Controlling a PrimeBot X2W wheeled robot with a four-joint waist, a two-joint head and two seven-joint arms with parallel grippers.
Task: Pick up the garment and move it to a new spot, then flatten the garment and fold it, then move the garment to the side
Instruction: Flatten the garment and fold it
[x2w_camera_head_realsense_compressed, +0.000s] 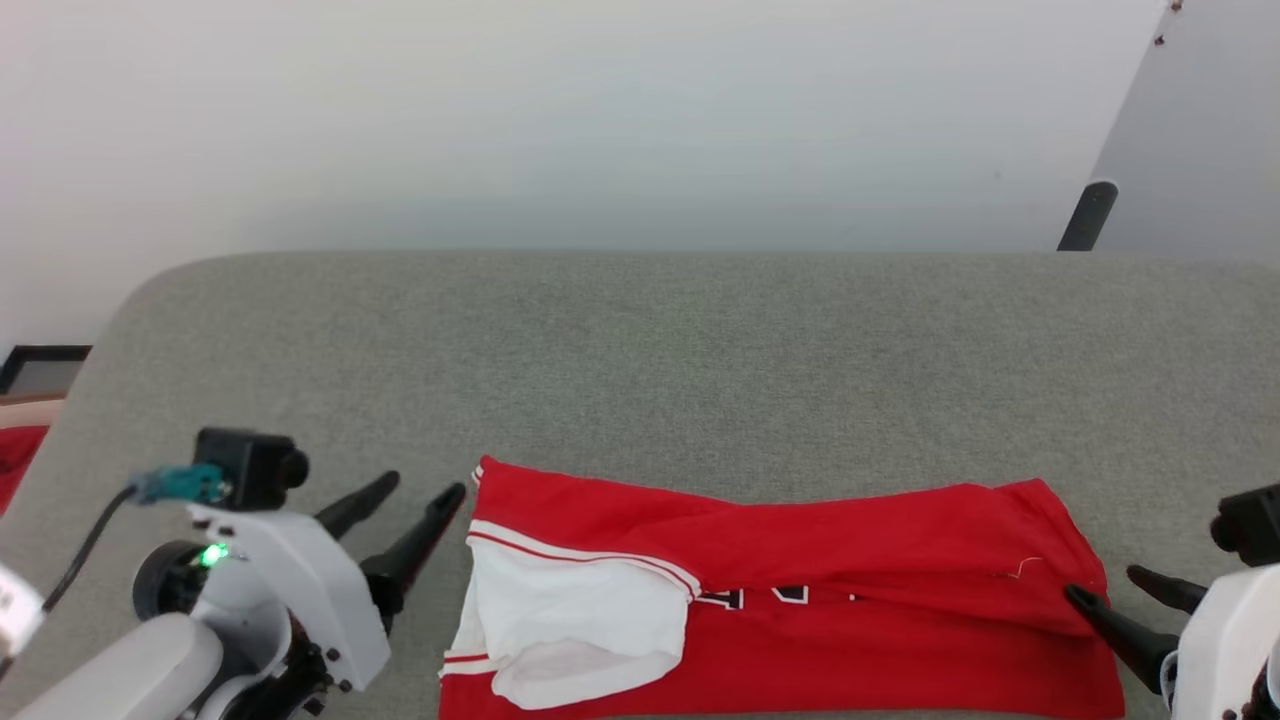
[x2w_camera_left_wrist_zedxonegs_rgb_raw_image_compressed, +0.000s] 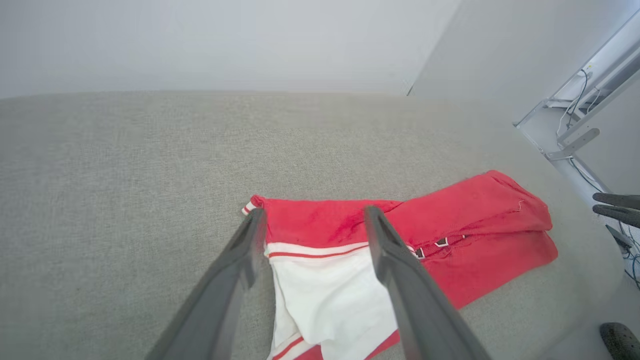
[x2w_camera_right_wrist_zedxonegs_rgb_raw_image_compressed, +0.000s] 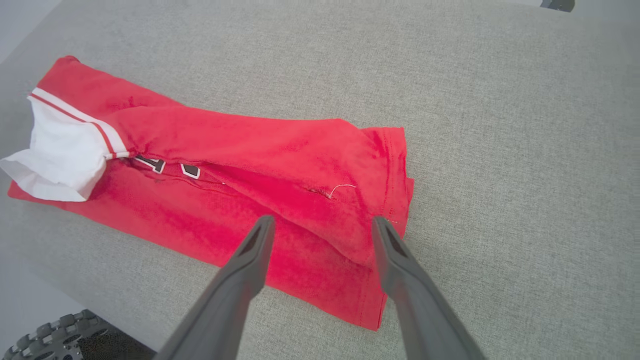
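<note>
1. Fabric covers the surface: grey, coarse-woven and matte, with rounded far corners.
2. Soft red knit makes up the garment, folded lengthwise into a long band with rumpled creases along its top layer.
3. At its left end a white short sleeve lies open, edged in red-white striped trim. Bits of black, white-edged lettering peek from under the fold, and a loose white thread curls near the right end.
4. It lies flat at the near edge of the surface, between the two grippers.
5. Long, dark, tapered fingers of the left gripper are spread and empty, just beside the sleeve end.
6. The right gripper is likewise spread and holds nothing. Its tips are at the hem end, and they do not touch the cloth.
</note>
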